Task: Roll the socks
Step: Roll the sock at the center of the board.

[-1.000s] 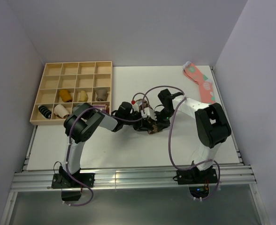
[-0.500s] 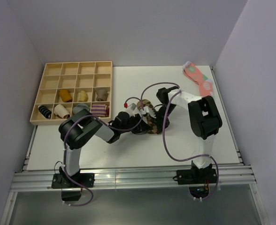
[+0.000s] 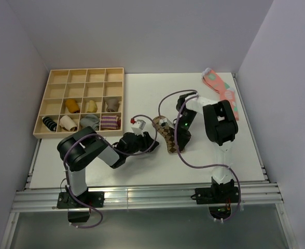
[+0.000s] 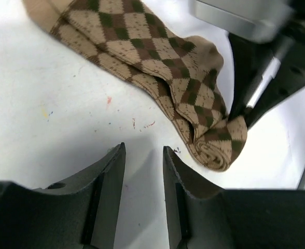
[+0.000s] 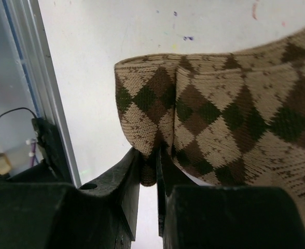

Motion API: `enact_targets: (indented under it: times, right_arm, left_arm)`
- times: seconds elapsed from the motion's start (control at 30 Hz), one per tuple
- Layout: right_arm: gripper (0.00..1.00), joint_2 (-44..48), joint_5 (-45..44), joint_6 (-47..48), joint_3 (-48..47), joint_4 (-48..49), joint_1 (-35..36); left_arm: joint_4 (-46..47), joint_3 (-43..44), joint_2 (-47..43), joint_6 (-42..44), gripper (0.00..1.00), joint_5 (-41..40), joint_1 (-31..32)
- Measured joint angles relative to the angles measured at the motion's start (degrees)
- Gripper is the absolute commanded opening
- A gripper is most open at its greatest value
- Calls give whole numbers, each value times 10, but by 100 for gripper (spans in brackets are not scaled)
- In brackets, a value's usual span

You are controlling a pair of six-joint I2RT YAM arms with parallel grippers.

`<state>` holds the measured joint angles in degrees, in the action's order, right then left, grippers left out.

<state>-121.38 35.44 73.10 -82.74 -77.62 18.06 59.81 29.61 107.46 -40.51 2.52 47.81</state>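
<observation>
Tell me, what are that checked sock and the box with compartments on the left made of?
The sock looks like knitted fabric, soft and matte: fine stitch rows show, and it folds limply. Whether cotton or wool, I cannot tell. The box looks like pale unpainted wood, perhaps plywood, judging by its even tan colour and thin flat dividers.

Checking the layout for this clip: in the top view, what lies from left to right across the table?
Wooden tray → left tool → argyle socks → pink socks. The right tool pinches the argyle socks' end and overlaps them, so it is left out.
</observation>
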Motion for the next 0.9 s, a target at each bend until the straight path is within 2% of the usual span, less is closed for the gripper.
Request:
enact_targets:
  times: [0.27, 0.43, 0.9]
  right_arm:
    - [14, -30, -3, -29, -37, -23, -12]
    - [14, -45, -5, -53, -49, -31, -12]
    - [14, -58, -9, -90, -60, -39, -12]
  left_arm:
    - [7, 5, -24, 95, 44, 7, 25]
    - [-13, 46, -24, 144, 48, 27, 54]
    - [-46, 108, 23, 203, 53, 70, 71]
